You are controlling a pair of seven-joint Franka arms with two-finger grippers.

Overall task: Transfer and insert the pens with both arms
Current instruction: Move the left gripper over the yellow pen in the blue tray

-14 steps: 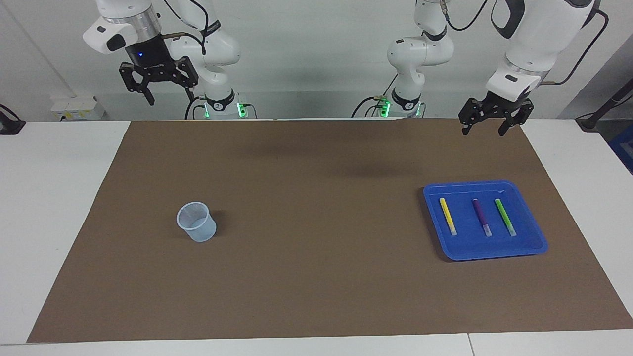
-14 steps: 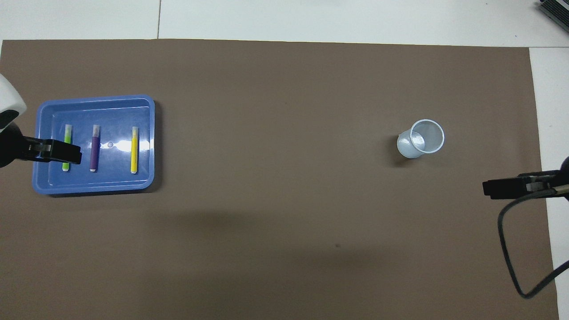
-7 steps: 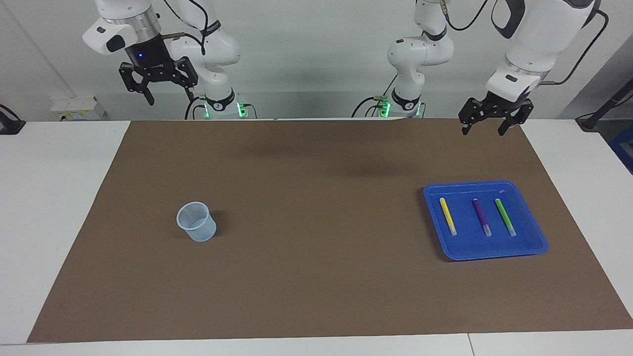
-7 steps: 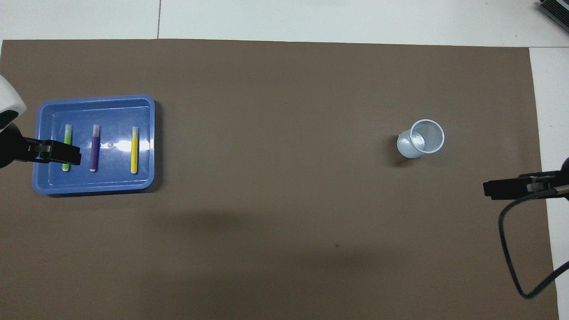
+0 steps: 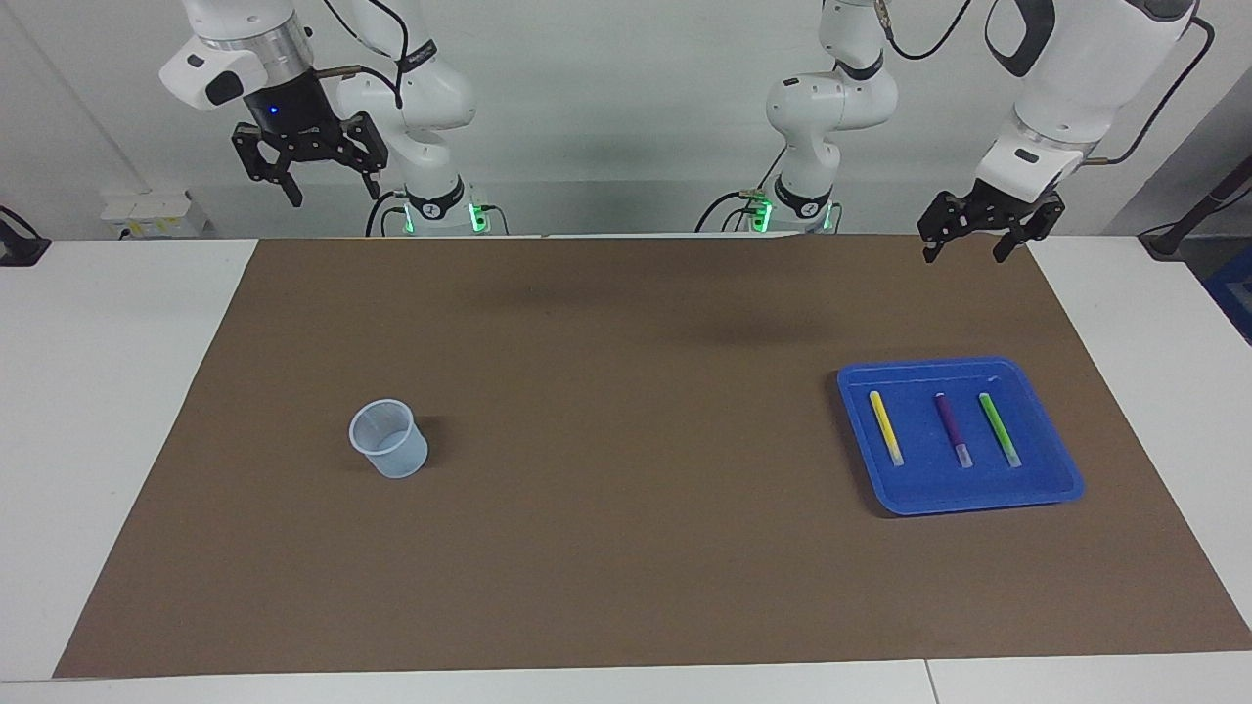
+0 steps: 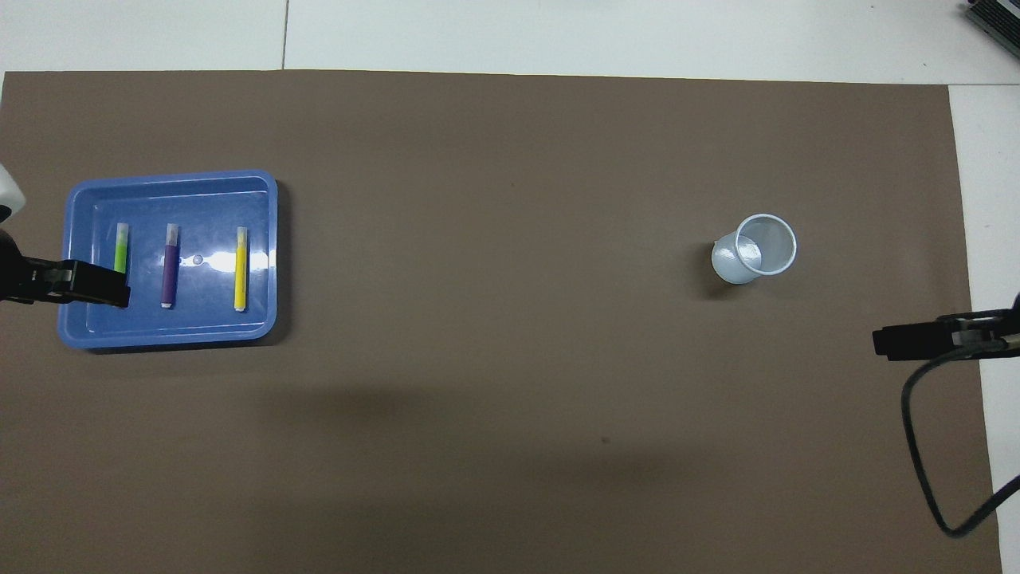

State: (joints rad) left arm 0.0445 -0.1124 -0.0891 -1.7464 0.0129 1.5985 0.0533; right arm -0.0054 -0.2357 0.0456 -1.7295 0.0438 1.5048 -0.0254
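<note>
Three pens lie side by side in a blue tray [image 5: 1047, 489] [image 6: 171, 331] at the left arm's end of the table: a yellow pen [image 5: 885, 427] [image 6: 240, 269], a purple pen [image 5: 951, 428] [image 6: 169, 265] and a green pen [image 5: 999, 428] [image 6: 120, 247]. My left gripper [image 5: 966, 246] [image 6: 111, 288] is open and empty, raised in the air over the tray's outer side; in the overhead view it covers the green pen's nearer end. My right gripper [image 5: 334, 185] [image 6: 884, 343] is open and empty, raised high at the right arm's end of the brown mat.
A clear plastic cup [image 5: 388, 439] [image 6: 755, 248] stands upright on the brown mat [image 5: 606, 460] toward the right arm's end. White table [image 5: 108, 372] borders the mat. A black cable [image 6: 924, 470] hangs from the right arm.
My left gripper has drifted a little toward the outer edge of the table at its own end. My right gripper has barely moved. Pens and cup have not moved.
</note>
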